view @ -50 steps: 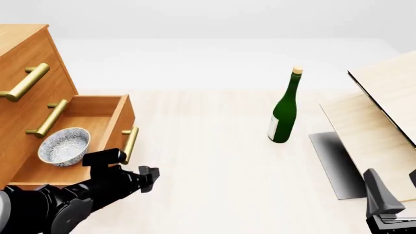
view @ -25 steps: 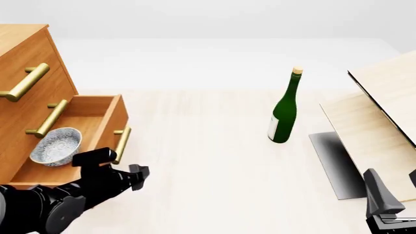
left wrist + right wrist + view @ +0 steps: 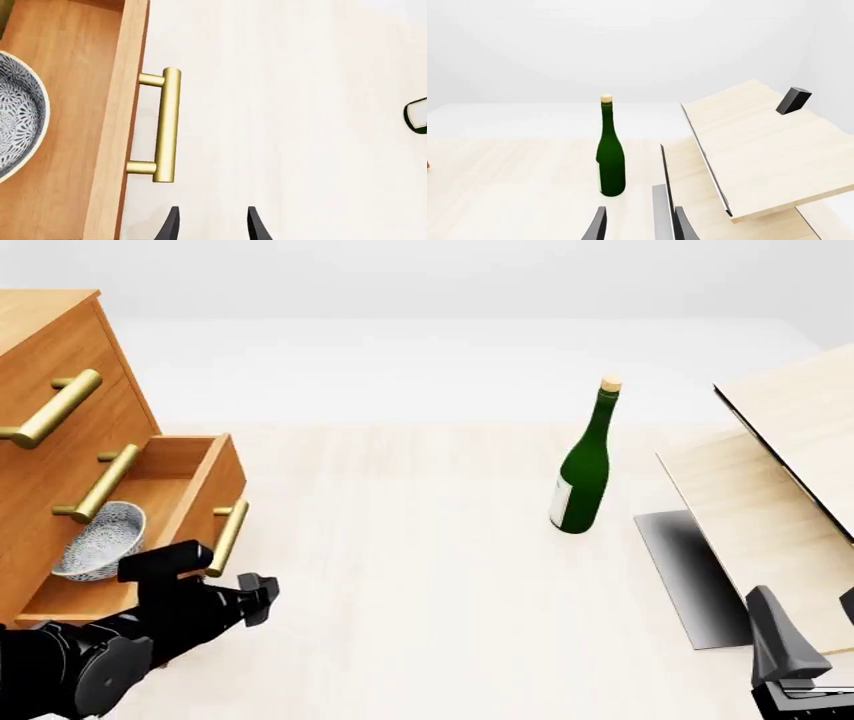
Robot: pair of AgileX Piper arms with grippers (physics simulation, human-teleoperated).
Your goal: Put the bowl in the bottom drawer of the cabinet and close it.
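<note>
The bowl (image 3: 96,539) sits inside the bottom drawer (image 3: 196,472) of the cabinet (image 3: 54,350), and that drawer stands partly open over the bench (image 3: 427,570). The left gripper (image 3: 227,580) is just outside the drawer front, near the brass bar handle (image 3: 167,125). Its fingers are slightly spread and hold nothing.

The main risk is an off-centre push. In the left wrist view the gripper lines up with the handle's outer side rather than the wooden front, so a push could slide off the round bar or glance past its end, leaving the drawer ajar. A finger could also snag between bar and panel and tug the drawer back out. A hard shove could rock the bowl against the drawer wall.

The right gripper (image 3: 637,225) hangs slightly parted and empty, well apart, near the green bottle (image 3: 583,468) and the pale boards (image 3: 761,500), so it poses little threat.
</note>
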